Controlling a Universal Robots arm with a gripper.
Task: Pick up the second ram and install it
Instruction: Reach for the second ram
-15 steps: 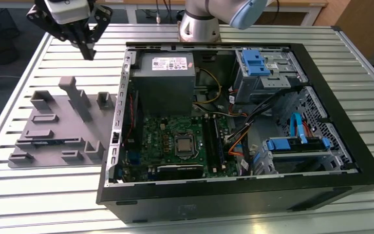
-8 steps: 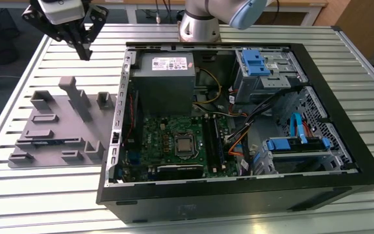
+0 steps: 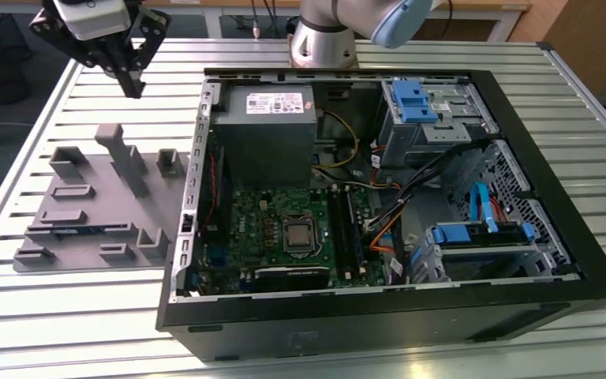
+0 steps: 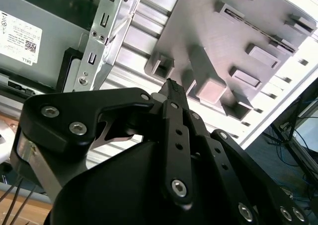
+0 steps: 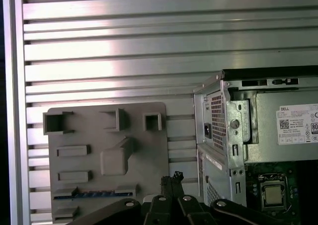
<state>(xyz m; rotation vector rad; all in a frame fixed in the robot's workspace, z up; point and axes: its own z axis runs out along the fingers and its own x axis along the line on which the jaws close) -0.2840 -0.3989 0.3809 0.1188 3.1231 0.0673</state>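
Fingers: my black metal fingers (image 3: 132,79) are clenched on nothing, raised over the slatted aluminium bench (image 3: 61,316) near the grey plastic tray (image 3: 98,207) with its upright blocks.
Ram: the second ram (image 5: 94,195), a long narrow blue circuit-board stick, stands on edge in a slot of that tray, untouched by my fingers.
Computer: the open black tower case (image 3: 387,316) lies just beside the tray, its green motherboard (image 3: 271,229) exposed.
Progress: by my judgement nothing is picked up yet, so grasping and seating both remain.
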